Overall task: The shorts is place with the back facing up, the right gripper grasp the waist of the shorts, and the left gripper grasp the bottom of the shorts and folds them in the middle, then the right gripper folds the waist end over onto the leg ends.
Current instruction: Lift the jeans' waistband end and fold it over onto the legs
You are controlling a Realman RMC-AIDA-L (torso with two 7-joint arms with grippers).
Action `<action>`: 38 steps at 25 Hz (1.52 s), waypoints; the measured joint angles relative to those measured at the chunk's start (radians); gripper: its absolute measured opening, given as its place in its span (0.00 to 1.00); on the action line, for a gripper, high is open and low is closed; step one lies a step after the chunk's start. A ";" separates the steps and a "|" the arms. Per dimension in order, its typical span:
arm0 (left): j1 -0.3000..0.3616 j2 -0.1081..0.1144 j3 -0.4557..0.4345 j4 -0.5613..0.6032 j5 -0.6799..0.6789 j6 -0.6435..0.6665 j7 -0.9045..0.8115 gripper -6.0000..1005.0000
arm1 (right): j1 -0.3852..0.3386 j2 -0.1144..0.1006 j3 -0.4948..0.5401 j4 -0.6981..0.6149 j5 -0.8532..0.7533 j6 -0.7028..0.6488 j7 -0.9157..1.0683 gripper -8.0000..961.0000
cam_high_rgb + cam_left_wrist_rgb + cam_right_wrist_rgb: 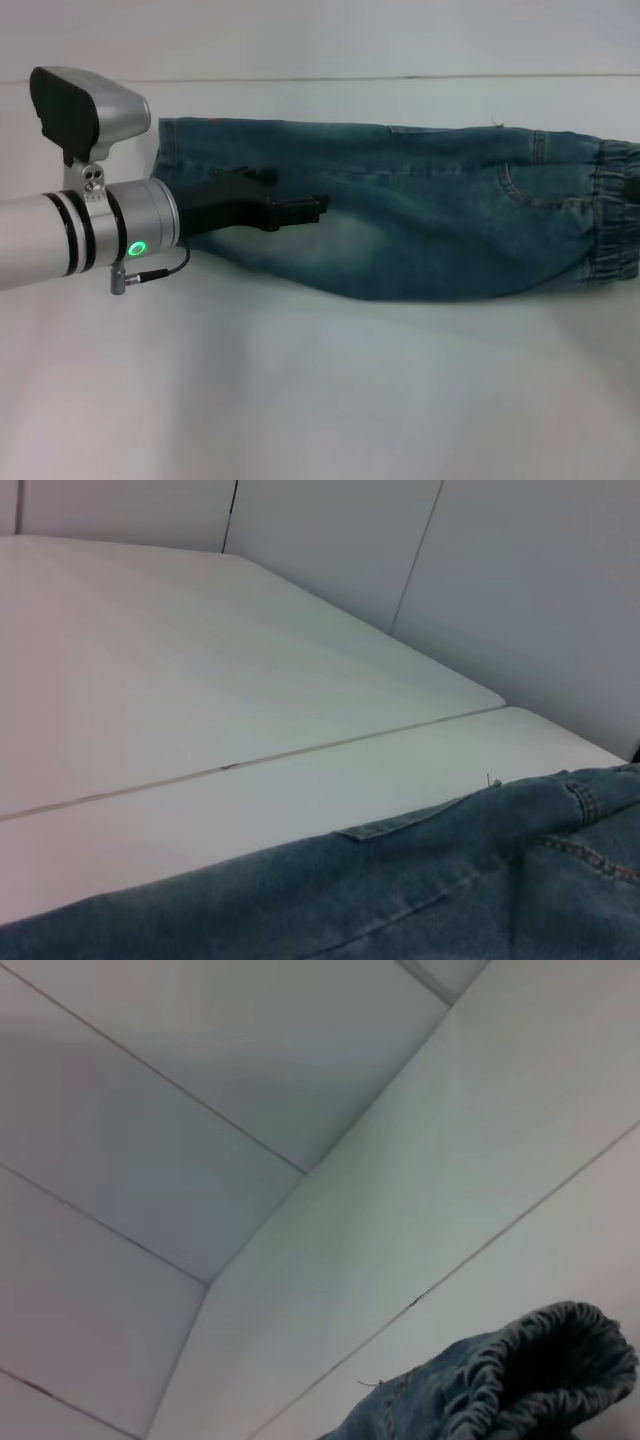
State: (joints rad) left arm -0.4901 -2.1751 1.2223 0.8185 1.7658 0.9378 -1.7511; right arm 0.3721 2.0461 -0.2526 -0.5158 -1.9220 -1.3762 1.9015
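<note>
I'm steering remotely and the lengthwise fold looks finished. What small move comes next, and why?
Probably lift the right gripper, carrying the waist up and toward the leg ends. The shorts already lie folded into one narrow strip on the table, and the right wrist view shows the ruffled waistband raised off it. The left gripper rests over the leg end and should probably clear first.

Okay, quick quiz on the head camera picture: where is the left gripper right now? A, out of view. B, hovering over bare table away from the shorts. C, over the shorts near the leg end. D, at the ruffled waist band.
C: the left gripper reaches from its silver wrist over the shorts near the leg ends, far from the ruffled waist.
</note>
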 joint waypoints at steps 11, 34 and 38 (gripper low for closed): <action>-0.003 0.000 0.046 -0.003 -0.034 -0.023 0.004 0.91 | -0.011 0.000 0.006 -0.001 0.000 -0.004 0.001 0.14; -0.004 0.000 0.063 0.001 -0.070 -0.032 0.012 0.90 | -0.009 0.001 0.004 -0.001 0.000 -0.006 -0.009 0.16; 0.000 0.000 0.063 0.002 -0.093 -0.031 0.022 0.90 | -0.008 0.001 0.000 -0.001 -0.001 -0.006 -0.006 0.16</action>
State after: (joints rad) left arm -0.4900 -2.1752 1.2856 0.8201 1.6730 0.9064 -1.7288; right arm 0.3642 2.0472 -0.2523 -0.5169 -1.9228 -1.3824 1.8960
